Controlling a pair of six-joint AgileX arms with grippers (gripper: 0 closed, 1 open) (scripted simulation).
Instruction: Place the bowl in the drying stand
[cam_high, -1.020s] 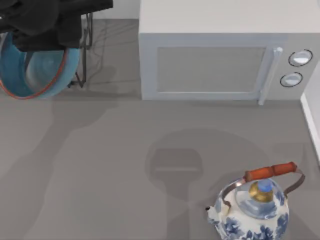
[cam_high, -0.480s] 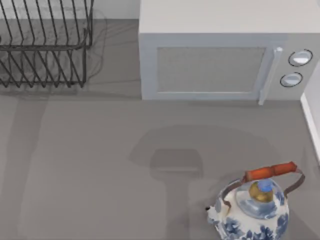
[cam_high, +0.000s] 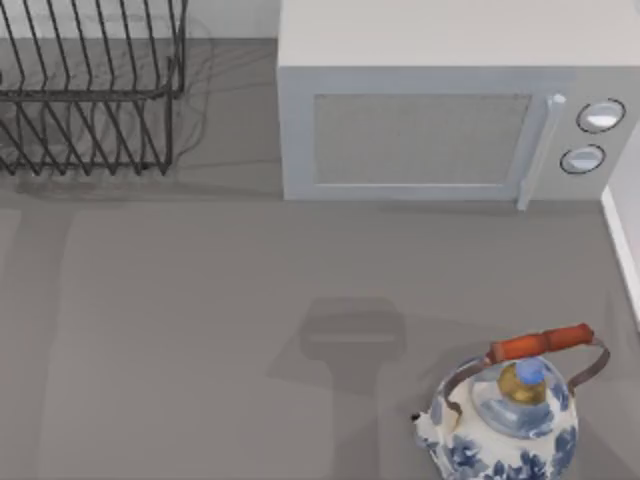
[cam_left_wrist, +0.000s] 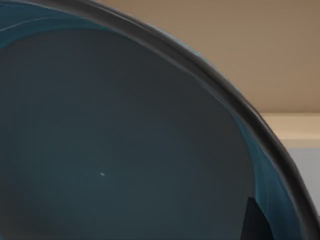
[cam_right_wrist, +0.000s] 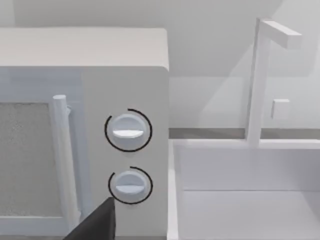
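- Since a second ago, the left arm and bowl have left the top view, baring the drying stand.
- Bowl looms close before the left wrist camera; both grippers' grasp cannot be told.

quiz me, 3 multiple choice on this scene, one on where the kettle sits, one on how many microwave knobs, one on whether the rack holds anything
1. Where in the top view is the kettle?
A. lower right
B. upper left
C. on the microwave

2. How many round knobs on the microwave?
A. one
B. two
C. four

3. The drying stand, as far as the top view shows it, is:
A. holding the bowl
B. tipped over
C. bare

Answers:
1. A, the kettle stands on the table in front of the microwave.
2. B, two knobs.
3. C, the drying stand has bare rods; the bowl is close to the left wrist camera.
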